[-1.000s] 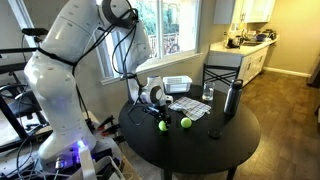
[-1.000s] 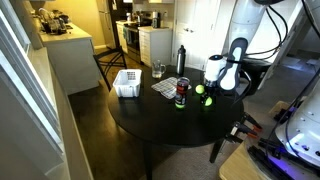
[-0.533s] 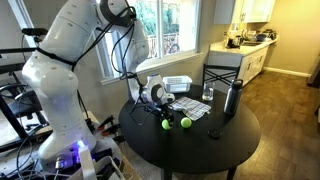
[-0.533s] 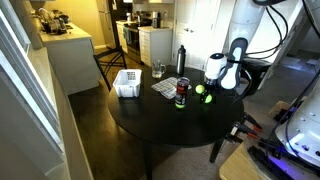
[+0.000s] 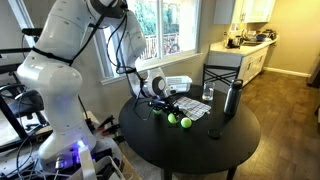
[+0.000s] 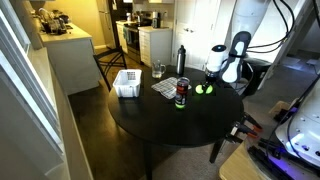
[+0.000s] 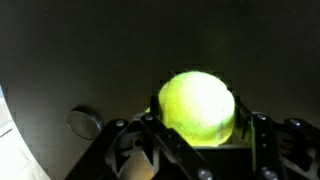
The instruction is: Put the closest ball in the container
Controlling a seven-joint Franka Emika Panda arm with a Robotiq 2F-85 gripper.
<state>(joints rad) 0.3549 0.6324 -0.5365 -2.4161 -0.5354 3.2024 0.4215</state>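
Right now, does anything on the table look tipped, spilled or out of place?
Nothing stands out. The can, bottle and glass all stand upright, the white basket sits flat, and no spill shows on the dark table.

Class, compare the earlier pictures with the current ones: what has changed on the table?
The tool seems to have closed on the nearer ball and lifted it slightly, toward the other ball. That ball, the can, bottle and white container stayed put.
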